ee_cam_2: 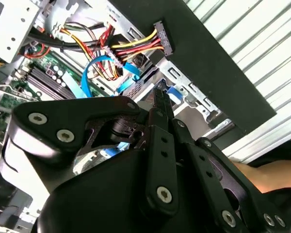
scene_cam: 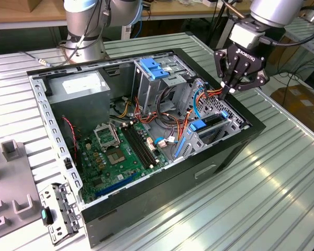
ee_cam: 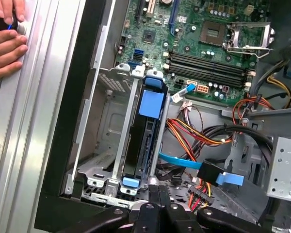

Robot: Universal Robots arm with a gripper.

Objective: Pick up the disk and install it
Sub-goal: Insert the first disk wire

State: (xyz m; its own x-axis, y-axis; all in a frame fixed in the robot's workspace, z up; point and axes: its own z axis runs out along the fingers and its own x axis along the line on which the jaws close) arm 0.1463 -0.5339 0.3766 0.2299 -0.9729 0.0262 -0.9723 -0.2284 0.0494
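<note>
Exterior view showing tool (scene_cam: 228,92) hanging over drive cage (scene_cam: 215,130) at computer case (scene_cam: 146,205) edge, exterior view's right side. Fingers are pressing together, gripping nothing.
First wrist view showing disk (ee_cam: 145,144) sitting on edge inside cage slot — dark, narrow, blue rails framing it. Person's hand (ee_cam: 5,41) resting on desk (ee_cam: 17,145) outside case wall.
Cables (ee_cam: 196,133) crowding slot's inner side — little room there.
</note>
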